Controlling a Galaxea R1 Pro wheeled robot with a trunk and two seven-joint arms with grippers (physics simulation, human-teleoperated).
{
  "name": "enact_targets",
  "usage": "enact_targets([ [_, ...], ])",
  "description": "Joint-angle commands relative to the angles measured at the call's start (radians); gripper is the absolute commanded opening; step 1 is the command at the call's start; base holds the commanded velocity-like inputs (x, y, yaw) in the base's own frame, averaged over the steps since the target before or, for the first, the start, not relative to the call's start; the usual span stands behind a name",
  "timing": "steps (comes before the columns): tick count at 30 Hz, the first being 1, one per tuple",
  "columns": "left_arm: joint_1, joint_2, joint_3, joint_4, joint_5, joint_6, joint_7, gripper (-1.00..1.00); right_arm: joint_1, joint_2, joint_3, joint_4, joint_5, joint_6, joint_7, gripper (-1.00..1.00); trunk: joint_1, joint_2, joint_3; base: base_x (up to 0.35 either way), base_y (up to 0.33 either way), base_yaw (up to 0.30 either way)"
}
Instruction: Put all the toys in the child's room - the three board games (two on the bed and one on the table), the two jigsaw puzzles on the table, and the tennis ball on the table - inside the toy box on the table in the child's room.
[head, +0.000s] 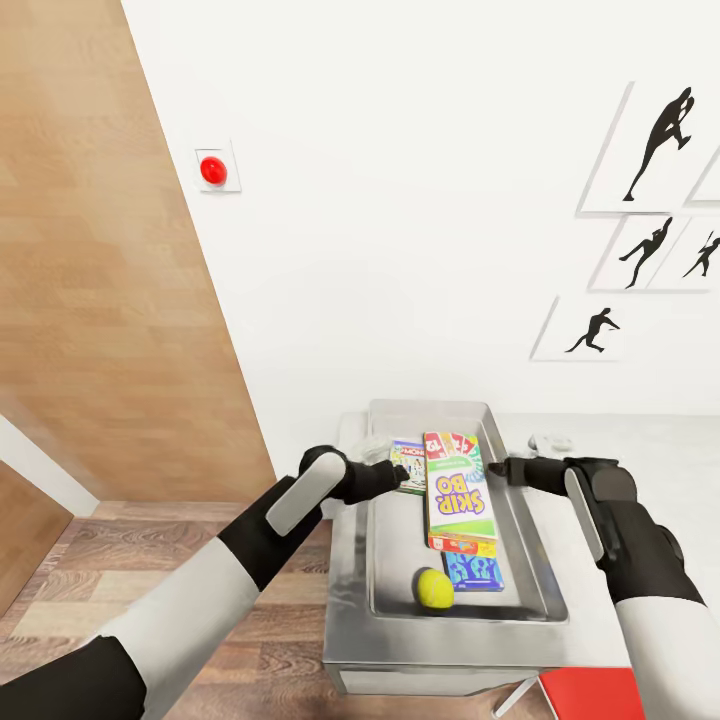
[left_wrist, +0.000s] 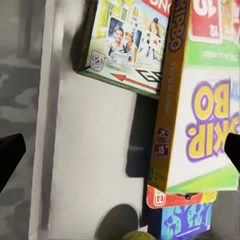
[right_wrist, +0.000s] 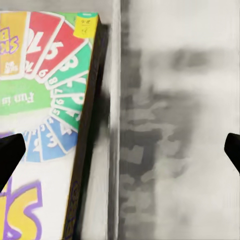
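The Skip-Bo box shows its printed lid: a fan of numbered cards in red, orange, green and blue, a green band with white lettering, and large yellow and purple letters on white. Beside its dark-edged yellow side runs the toy box's pale grey rim, with a shadowed strip of the bin's inside between them, and past the rim lies the mottled grey table. The right hand's two dark fingertips stand wide apart at the picture's edges, with nothing between them.
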Motion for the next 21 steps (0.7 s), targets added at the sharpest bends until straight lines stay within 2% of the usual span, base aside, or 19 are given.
enact_targets([
  [1, -0.001, 0.0, -0.001, -0.002, 0.008, 0.0, 0.009, 1.0, -0.001, 0.0, -0.001, -0.002, -0.002, 0.005, 0.001, 1.0, 0.001, -0.002, -0.002, 0.0, 0.0, 0.0],
  [3, 0.027, 0.018, 0.001, -0.086, 0.006, -0.001, 0.015, 1.0, 0.023, -0.001, -0.013, -0.062, -0.004, 0.009, 0.002, 1.0, 0.001, -0.002, -0.002, 0.0, 0.0, 0.0],
  [5, 0.054, 0.037, 0.002, -0.172, -0.004, -0.003, 0.021, 1.0, 0.056, -0.002, -0.041, -0.136, -0.006, 0.013, 0.003, 1.0, 0.001, -0.002, -0.002, 0.0, 0.0, 0.0],
  [10, 0.103, 0.068, 0.015, -0.335, -0.073, -0.018, 0.027, 1.0, 0.14, 0.0, -0.135, -0.307, -0.017, 0.018, 0.008, 1.0, 0.001, -0.002, -0.002, 0.0, 0.0, 0.0],
  [15, 0.131, 0.076, 0.025, -0.412, -0.128, -0.032, 0.028, 1.0, 0.18, -0.002, -0.18, -0.369, -0.031, 0.02, 0.058, 1.0, 0.001, -0.002, -0.002, 0.0, 0.0, 0.0],
  [21, 0.141, 0.078, 0.029, -0.439, -0.147, -0.037, 0.025, 1.0, 0.194, -0.003, -0.196, -0.39, -0.035, 0.02, 0.108, 1.0, 0.001, -0.002, -0.002, 0.0, 0.0, 0.0],
])
